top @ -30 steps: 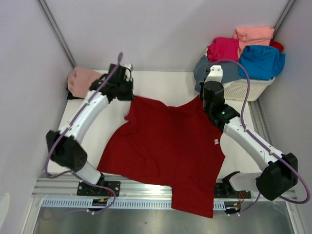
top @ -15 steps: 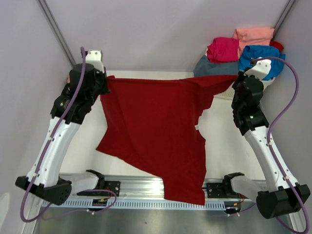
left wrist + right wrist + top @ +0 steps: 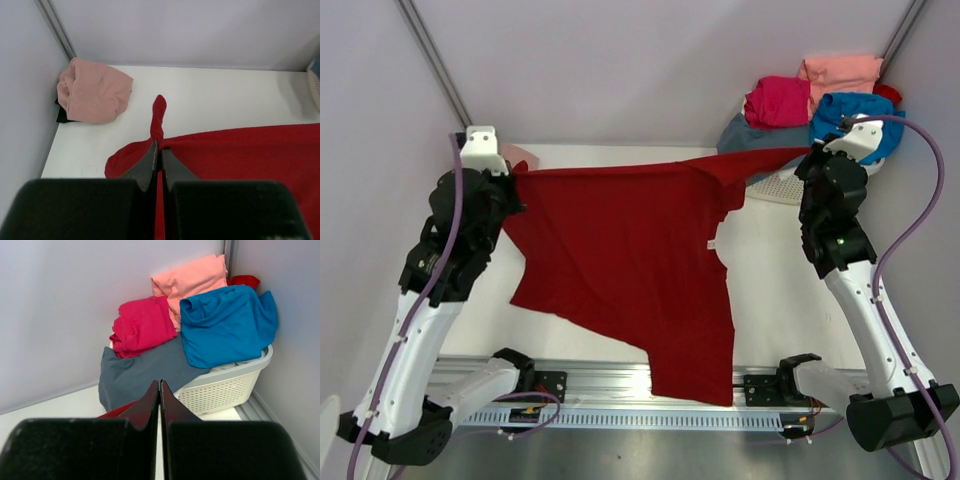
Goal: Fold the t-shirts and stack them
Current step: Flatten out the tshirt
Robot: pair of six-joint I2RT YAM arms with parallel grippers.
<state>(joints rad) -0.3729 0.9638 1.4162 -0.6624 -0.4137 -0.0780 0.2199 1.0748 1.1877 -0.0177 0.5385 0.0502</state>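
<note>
Hanging aloft, the dark red t-shirt is stretched out leftward from the white basket. One upper corner is pinched in the clamped left gripper, well away from the basket. The other corner is clenched by the right gripper, just in front of the basket. A magenta t-shirt and a blue t-shirt are piled on top of it.

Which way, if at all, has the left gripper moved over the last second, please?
Yes. Seen from above, the left gripper, shut on the dark red t-shirt, has moved leftward along the far edge of the table, to its far-left corner.
</note>
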